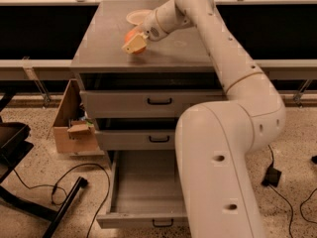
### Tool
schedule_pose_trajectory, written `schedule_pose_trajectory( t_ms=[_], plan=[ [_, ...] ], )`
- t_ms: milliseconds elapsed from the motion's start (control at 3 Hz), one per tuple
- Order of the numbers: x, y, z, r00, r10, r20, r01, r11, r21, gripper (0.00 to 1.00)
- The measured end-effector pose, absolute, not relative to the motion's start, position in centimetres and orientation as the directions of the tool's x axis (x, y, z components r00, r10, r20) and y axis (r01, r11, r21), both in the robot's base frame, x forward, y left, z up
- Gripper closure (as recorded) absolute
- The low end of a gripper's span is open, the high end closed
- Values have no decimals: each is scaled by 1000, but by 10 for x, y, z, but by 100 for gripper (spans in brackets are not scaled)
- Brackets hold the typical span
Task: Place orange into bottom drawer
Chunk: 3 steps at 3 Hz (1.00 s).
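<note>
Grey cabinet tabletop (pixel 99 38): at its middle the cream claw (pixel 134 43) pinches the small round orange fruit (pixel 129 35), half hidden behind it. Below, the long grey bottom drawer (pixel 141 182) stands open, its length toward the camera, its right side hidden by the white arm (pixel 233 73).

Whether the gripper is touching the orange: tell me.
Touching. The camera view shows the gripper, over the cabinet top, closed on the orange with no gap between them.

A cream bowl (pixel 137 17) sits atop the grey cabinet (pixel 99 46); a cardboard box (pixel 67 133) stands on the floor left of it.
</note>
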<state>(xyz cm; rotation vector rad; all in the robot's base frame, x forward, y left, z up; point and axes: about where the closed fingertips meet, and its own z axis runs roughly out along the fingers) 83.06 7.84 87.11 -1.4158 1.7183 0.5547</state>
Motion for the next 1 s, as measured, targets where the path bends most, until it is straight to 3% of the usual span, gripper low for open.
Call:
schedule_pose_trajectory(
  t_ms=[333, 1000],
  plan=[
    [817, 73, 913, 43, -570, -821, -941, 252, -224, 100],
    [742, 1, 1010, 61, -607, -792, -884, 335, -325, 100]
  ],
)
